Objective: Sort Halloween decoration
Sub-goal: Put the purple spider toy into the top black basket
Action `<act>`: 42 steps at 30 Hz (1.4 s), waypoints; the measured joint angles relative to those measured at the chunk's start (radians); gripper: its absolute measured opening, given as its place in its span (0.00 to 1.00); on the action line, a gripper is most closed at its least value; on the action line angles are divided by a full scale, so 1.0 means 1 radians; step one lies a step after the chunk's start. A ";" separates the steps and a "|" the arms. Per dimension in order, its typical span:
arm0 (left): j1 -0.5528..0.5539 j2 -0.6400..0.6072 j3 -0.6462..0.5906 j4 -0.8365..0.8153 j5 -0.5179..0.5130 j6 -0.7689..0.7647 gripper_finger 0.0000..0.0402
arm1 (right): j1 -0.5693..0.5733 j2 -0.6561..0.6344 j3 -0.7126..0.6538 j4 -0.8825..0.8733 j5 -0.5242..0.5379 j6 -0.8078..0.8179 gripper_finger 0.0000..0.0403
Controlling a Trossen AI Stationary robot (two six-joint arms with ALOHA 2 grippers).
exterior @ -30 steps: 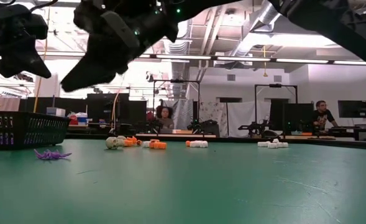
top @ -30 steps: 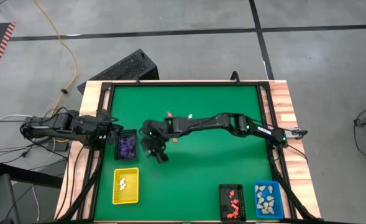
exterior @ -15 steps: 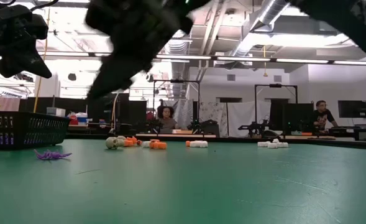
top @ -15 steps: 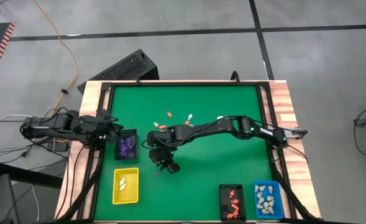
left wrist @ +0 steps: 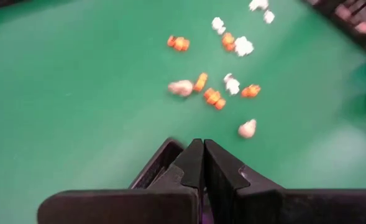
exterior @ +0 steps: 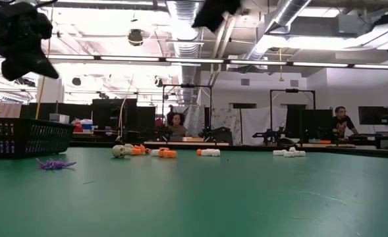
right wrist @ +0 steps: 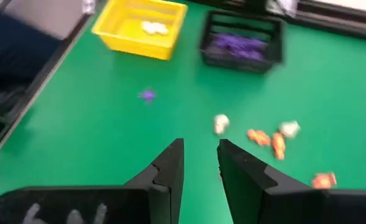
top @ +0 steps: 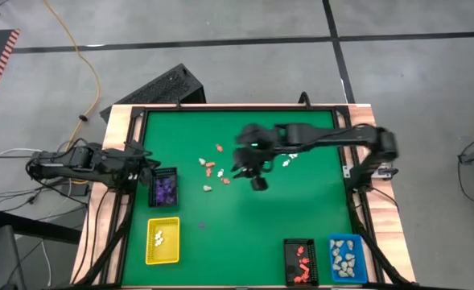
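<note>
R gripper (top: 257,179) mid-table, fingers slightly apart, empty, L gripper (top: 150,170) over black tray (top: 164,190)

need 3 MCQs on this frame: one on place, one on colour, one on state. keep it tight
1. Where does the lone purple figurine lie?
A. loose on the green mat
B. in the yellow tray
C. in the blue tray

2. What colour is the tray holding the purple figurines?
A. yellow
B. black
C. blue

3. How are the right gripper fingers?
A. clamped on an orange figurine
B. shut tight, empty
C. slightly apart, nothing between them

Answers:
1 A: the right wrist view shows it alone on the mat, short of the yellow tray.
2 B: the high view shows purple inside the black tray.
3 C: green mat shows through the gap between the fingers.
</note>
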 joint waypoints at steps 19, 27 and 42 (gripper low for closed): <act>0.000 0.000 0.000 0.217 -0.112 0.135 0.00 | 0.178 0.168 -0.641 1.280 0.172 0.149 0.37; 0.000 0.000 0.000 0.224 -0.102 0.131 0.00 | 0.215 0.400 -0.398 1.279 0.171 0.107 0.64; 0.000 0.000 0.000 0.218 -0.107 0.057 0.00 | 0.284 0.628 -0.069 0.989 0.143 0.069 0.70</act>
